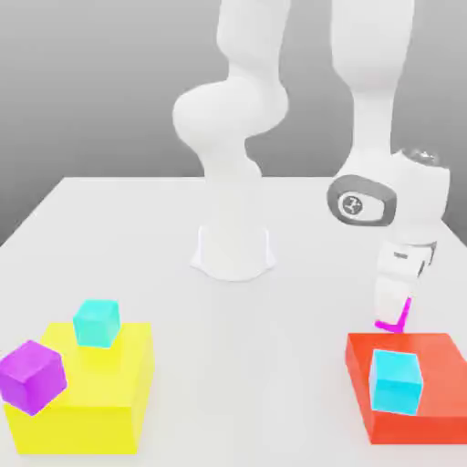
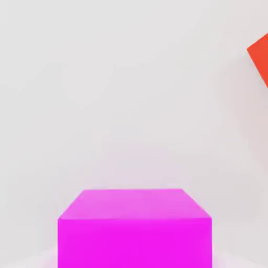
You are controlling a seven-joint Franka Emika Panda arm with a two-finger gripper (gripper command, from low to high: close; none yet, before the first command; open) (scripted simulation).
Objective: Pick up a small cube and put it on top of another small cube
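**A:** Where are we with the stacking?

**B:** Early on, I judge. In the exterior view my claw [image 1: 394, 306] is down at the table [image 1: 274, 347] in the lower right of the frame. It sits right over the little pink cube [image 1: 399, 321], and only a sliver of pink shows around its tip. In the hand view that same cube [image 2: 135, 227] sits square in front of the camera.

**A:** Has the claw got hold of it?

**B:** I can't tell. It is lowered around the cube, but neither picture shows whether it is clamped or how wide it stands. The cube looks to be resting on the table, not lifted.

**A:** So nothing is stacked?

**B:** Not with the pink one. It sits on the table just beside the top left corner of the red block [image 1: 429, 345], whose corner also shows in the hand view [image 2: 260, 57]. A light blue cube [image 1: 396, 380] lies on that red block. At the lower left of the frame there is a second light blue cube [image 1: 96, 322] on a yellow block [image 1: 128, 365]. A bigger purple cube [image 1: 33, 375] sits at the yellow block's left edge.

**A:** What's left?

**B:** As I read it, nearly everything. I have to make the grip sure, lift the cube, carry it over another small cube and set it on top. The light blue one on the red block is nearest. Then I let go and pull clear.
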